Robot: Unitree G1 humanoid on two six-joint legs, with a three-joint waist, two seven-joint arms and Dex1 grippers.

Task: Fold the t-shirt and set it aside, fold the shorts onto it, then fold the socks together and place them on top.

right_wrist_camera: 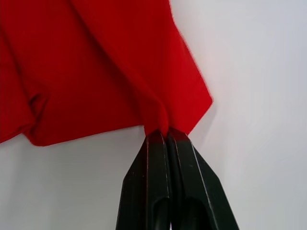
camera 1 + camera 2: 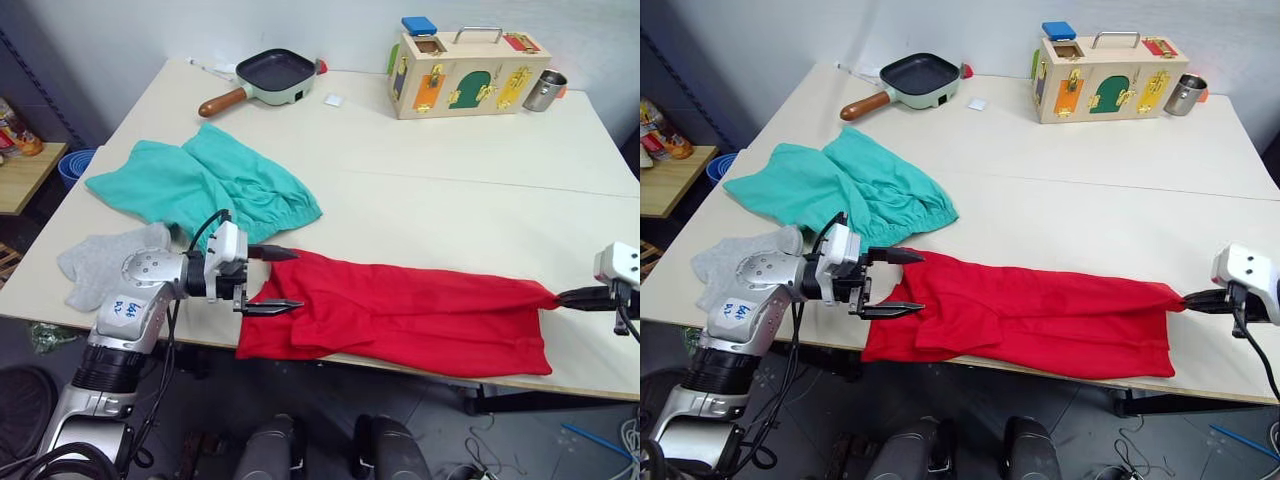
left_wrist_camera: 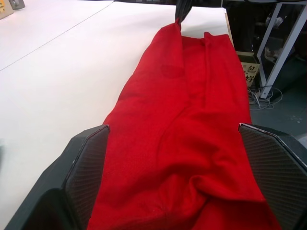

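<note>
Left gripper sits with its fingers spread wide over the near left end of the t-shirt, one finger on each side of the bunched cloth, nothing pinched yet. Close them on a full layer of the hem, not a loose wrinkle, so your pull matches the other end. Your right gripper is pressed together on the shirt's far right corner, drawing the cloth out long along the table's front edge.

Mind that edge: part of the shirt lies right at it beneath your left fingers, so lift before you swing, or it may slide off. Just behind your left gripper lie the shorts, and the socks beside its wrist; keep clear. Beyond the shirt the tabletop is bare, good folding room. Farther back stand a frying pan, a wooden latch box and a metal cup.
</note>
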